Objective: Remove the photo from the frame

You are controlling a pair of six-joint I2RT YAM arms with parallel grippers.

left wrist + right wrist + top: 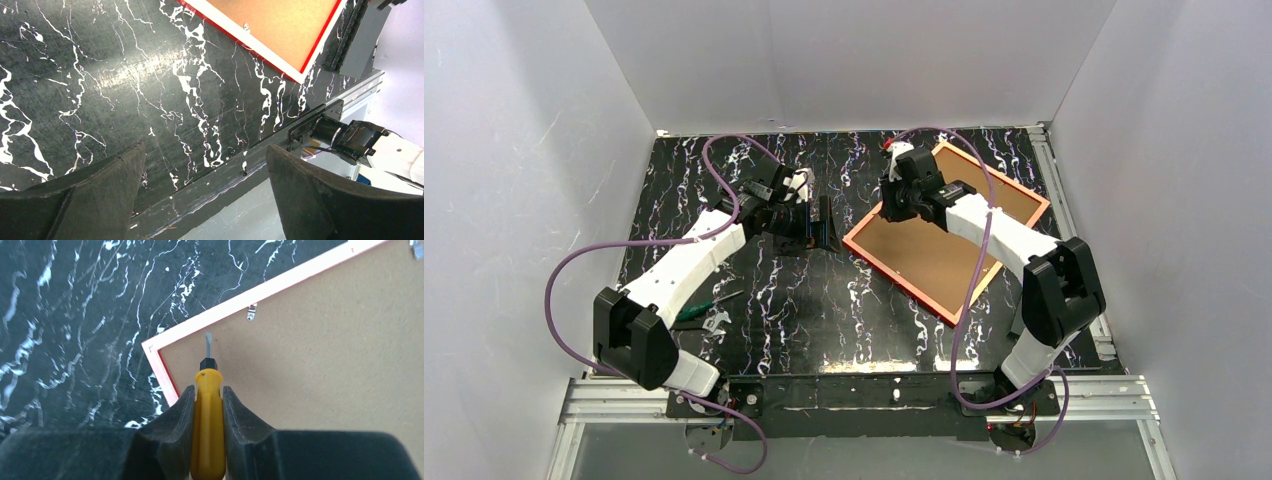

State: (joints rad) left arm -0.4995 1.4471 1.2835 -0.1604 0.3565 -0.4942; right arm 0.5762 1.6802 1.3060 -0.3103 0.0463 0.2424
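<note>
The red frame (pixel 899 282) lies face down at the right of the table, with the brown backing board (pixel 934 250) filling its back. The photo is hidden under the board. My right gripper (pixel 207 392) is shut on a yellow-handled screwdriver (pixel 207 425). Its blade tip (pixel 208 340) is over the board just inside the frame's pale rim (pixel 260 292), near a corner and a small metal clip (pixel 251 314). In the top view the right gripper (pixel 894 205) is over the frame's upper-left edge. My left gripper (pixel 205 150) is open and empty above the table, left of the frame (pixel 235 42).
A green-handled tool (pixel 699 310) and a metal wrench (pixel 716 322) lie at the near left by the left arm. White walls close in the table on three sides. A metal rail (pixel 1049 165) runs along the right edge beside the frame.
</note>
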